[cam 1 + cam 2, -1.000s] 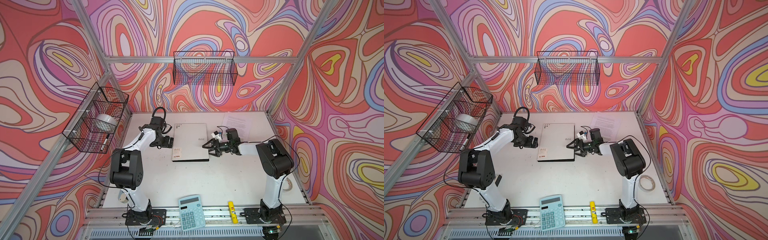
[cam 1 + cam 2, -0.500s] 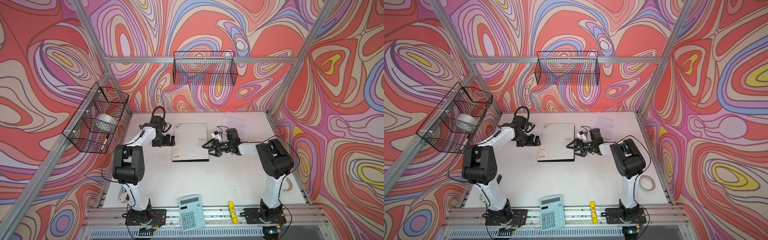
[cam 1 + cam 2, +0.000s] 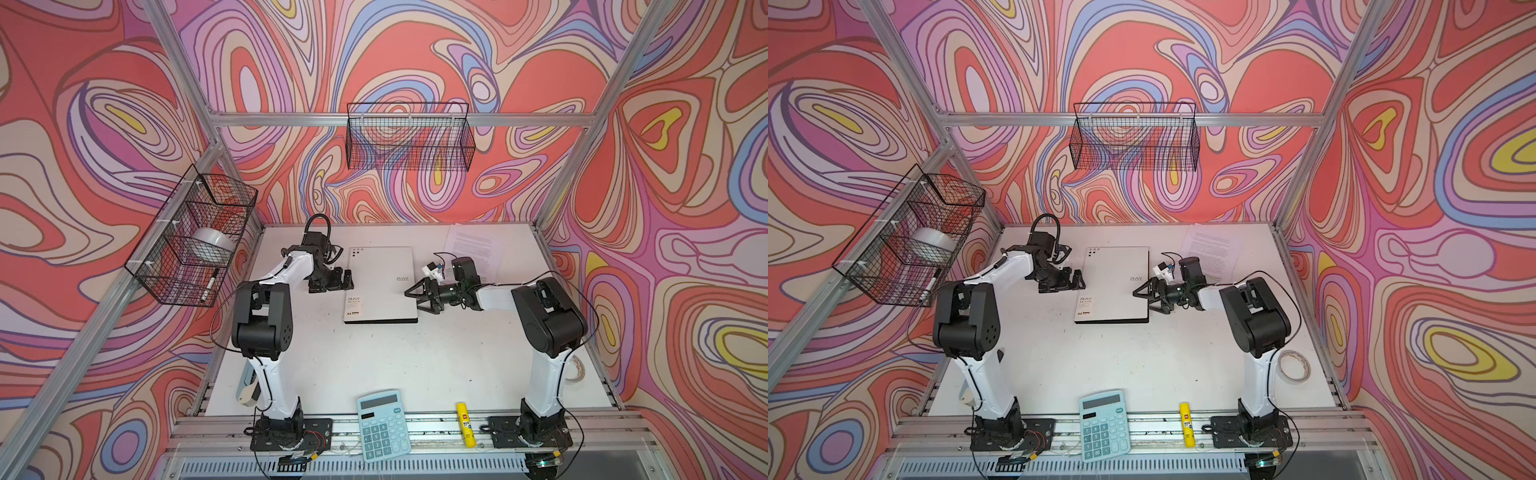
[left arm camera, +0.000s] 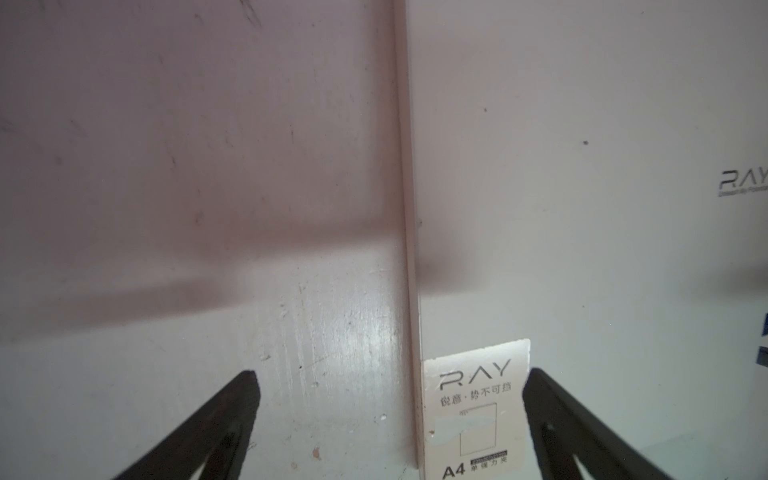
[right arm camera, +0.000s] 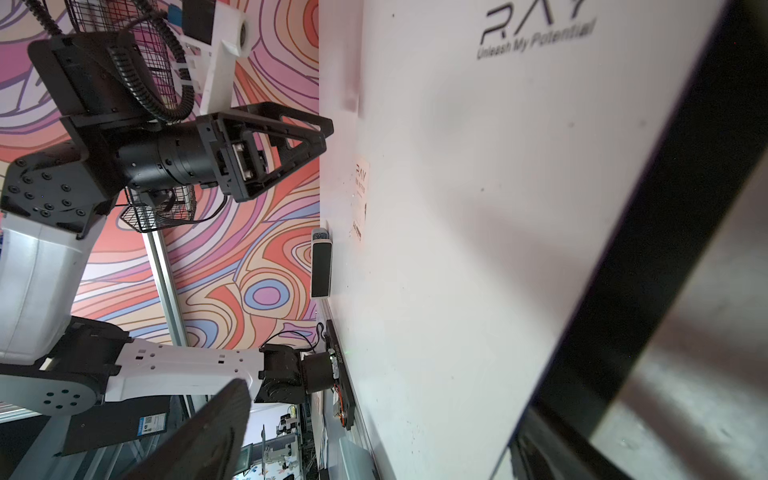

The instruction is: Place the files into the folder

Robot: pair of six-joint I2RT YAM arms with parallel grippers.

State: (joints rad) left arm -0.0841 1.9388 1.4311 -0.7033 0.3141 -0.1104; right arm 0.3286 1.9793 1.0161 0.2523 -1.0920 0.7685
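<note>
The folder (image 3: 380, 286) (image 3: 1115, 286) lies closed on the middle of the table, white cover up, with "RAY" printed on it. The files (image 3: 473, 249) (image 3: 1214, 249), white printed sheets, lie flat at the back right, apart from both grippers. My left gripper (image 3: 348, 280) (image 3: 1080, 281) stands open at the folder's left edge. In the left wrist view that edge of the folder (image 4: 582, 208) runs between the fingers of the left gripper (image 4: 390, 399). My right gripper (image 3: 413, 301) (image 3: 1142, 302) is open at the folder's right edge, low over the cover (image 5: 457, 249), holding nothing.
A pale blue calculator (image 3: 383, 424) and a yellow glue stick (image 3: 464, 424) lie on the front rail. A tape roll (image 3: 1295, 365) sits at the right edge. Wire baskets hang on the back wall (image 3: 409, 139) and left wall (image 3: 193, 241).
The left arm's elbow has swung towards the back, and its gripper has edged slightly closer to the folder's left edge. The right arm, folder and files have not moved.
</note>
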